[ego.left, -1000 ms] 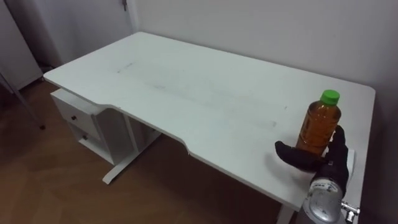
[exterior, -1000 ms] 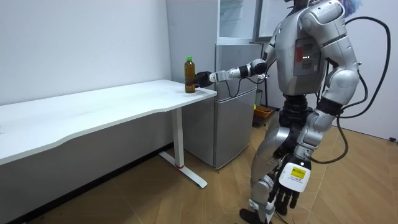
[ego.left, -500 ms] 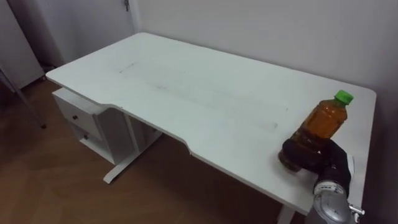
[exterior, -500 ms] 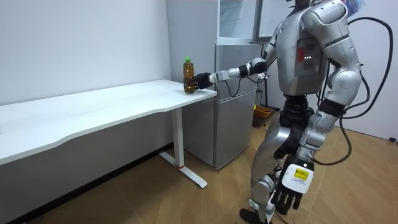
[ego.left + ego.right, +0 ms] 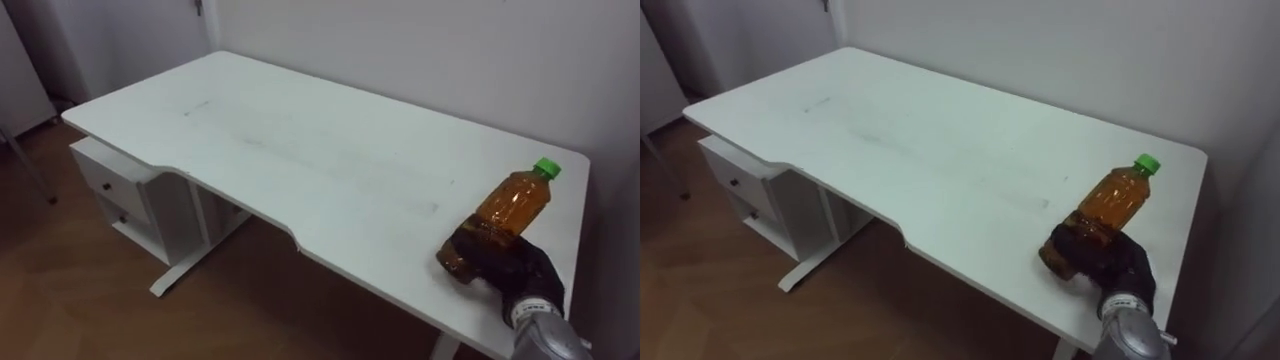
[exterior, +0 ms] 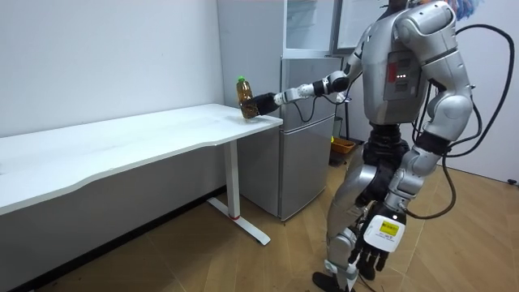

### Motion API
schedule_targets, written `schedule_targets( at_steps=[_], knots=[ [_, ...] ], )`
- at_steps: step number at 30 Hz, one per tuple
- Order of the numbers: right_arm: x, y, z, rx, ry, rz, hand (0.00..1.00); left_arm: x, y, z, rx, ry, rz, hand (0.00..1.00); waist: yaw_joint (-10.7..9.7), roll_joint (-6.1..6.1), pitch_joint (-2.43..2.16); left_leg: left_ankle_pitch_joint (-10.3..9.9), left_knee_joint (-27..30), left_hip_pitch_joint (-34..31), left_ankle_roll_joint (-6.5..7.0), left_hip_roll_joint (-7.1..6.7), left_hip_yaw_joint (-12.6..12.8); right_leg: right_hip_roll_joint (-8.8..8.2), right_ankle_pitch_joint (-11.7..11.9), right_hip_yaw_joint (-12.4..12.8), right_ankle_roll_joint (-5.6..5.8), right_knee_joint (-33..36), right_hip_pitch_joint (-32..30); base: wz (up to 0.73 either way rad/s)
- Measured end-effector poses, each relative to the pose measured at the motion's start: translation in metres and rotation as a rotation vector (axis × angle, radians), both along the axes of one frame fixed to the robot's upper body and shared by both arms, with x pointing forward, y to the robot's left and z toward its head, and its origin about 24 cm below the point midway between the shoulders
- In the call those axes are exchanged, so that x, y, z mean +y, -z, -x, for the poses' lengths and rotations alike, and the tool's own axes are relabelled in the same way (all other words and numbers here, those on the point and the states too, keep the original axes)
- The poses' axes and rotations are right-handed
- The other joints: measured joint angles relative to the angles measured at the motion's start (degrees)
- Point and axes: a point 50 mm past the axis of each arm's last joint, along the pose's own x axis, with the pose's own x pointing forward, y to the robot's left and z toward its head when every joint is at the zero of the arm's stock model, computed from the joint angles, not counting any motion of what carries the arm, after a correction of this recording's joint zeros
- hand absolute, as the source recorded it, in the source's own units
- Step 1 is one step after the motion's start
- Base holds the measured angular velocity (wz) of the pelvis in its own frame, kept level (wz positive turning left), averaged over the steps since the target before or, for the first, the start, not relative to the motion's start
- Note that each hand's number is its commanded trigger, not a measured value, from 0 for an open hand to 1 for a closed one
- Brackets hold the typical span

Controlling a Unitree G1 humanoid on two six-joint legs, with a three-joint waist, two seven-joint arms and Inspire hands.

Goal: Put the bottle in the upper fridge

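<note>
Soft, even light falls on the bench [image 5: 300, 150]; the bottle [image 5: 512, 200] glows amber; the floor [image 5: 80, 290] beneath lies in dim shadow.

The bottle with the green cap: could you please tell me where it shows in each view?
Left eye view: lower right, the bottle tilted, its lower part in the right hand.
Right eye view: lower right too, slightly nearer the centre.
Room view: above centre-left, at the table end beside the fridge.
Shared landmark: the table end beneath the bottle.

Bottle [image 5: 512, 203] base sticking out of robot hand [image 5: 514, 270]
</note>
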Motion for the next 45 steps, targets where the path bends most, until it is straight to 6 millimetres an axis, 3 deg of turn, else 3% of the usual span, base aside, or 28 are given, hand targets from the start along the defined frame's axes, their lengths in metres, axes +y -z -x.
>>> schedule_targets(
  at_steps=[6,9,12,17,18,24,27,34,40,45],
  knots=[
    [0.009,-0.025,-0.001,-0.124,-0.093,0.013,1.00,0.015,0.000,0.006,0.020,-0.002,-0.054,0.00,-0.45,0.13,-0.58,-0.31,-0.55,2.21,-0.07,0.24,1.00,0.47,0.21,1.47,0.33,-0.97,1.59,-0.11],
    [0.018,-0.036,0.007,-0.197,-0.149,0.020,1.00,0.018,-0.001,0.010,0.024,-0.012,-0.049,0.00,-0.60,0.71,-1.46,-1.04,-0.61,4.16,0.11,0.70,1.75,1.06,0.76,1.98,0.65,-2.51,3.64,-0.12],
    [0.028,-0.050,0.012,-0.277,-0.216,0.016,1.00,0.022,-0.002,0.012,0.027,-0.013,-0.062,0.00,-1.74,0.63,-1.83,-1.38,-0.82,5.69,0.26,0.83,2.21,1.30,0.89,2.80,0.80,-2.81,4.93,-0.11],
    [0.037,-0.074,0.025,-0.399,-0.289,0.056,1.00,0.032,-0.004,0.009,0.021,-0.010,-0.091,0.00,-3.65,0.27,-2.00,-1.60,-1.01,7.09,0.24,1.04,2.56,2.05,1.32,4.51,0.87,-2.89,5.91,-0.07],
    [0.040,-0.077,0.029,-0.422,-0.309,0.082,1.00,0.033,-0.005,0.005,0.011,0.000,-0.097,0.00,-4.69,0.25,-2.04,-1.85,-1.02,7.64,0.41,1.08,2.74,2.06,1.32,4.68,0.88,-2.94,6.38,-0.08],
    [0.049,-0.093,0.041,-0.516,-0.385,0.177,1.00,0.033,-0.011,-0.018,-0.068,0.031,-0.097,0.00,-6.58,0.42,-1.98,-2.28,-1.07,8.40,0.80,1.76,4.73,3.03,1.65,8.32,1.12,-3.99,6.48,-0.18],
    [0.049,-0.102,0.046,-0.554,-0.410,0.214,1.00,0.035,-0.015,-0.025,-0.094,0.049,-0.117,0.00,-7.93,0.40,-2.01,-2.27,-1.65,8.93,0.70,2.14,5.20,3.50,2.31,8.68,1.02,-4.97,6.95,-0.14],
    [0.049,-0.126,0.059,-0.657,-0.390,0.241,1.00,0.041,-0.013,-0.018,-0.065,0.040,-0.136,0.00,-10.64,0.34,-2.19,-2.05,-3.72,11.47,0.31,2.38,5.92,4.15,2.51,10.72,1.03,-6.53,8.53,-0.08],
    [0.037,-0.157,0.074,-0.796,-0.339,0.250,1.00,0.048,-0.011,-0.008,-0.020,0.019,-0.159,0.00,-11.89,0.61,-2.56,-2.33,-4.75,12.78,-0.25,3.27,6.10,6.06,3.96,11.95,0.96,-11.00,11.16,-0.06],
    [0.028,-0.176,0.095,-0.904,-0.303,0.253,1.00,0.051,-0.011,0.003,0.004,-0.001,-0.165,0.00,-13.27,0.50,-2.72,-2.50,-6.25,14.08,-0.21,3.99,8.15,6.45,4.13,13.45,0.88,-12.08,11.43,-0.19]
  ],
)
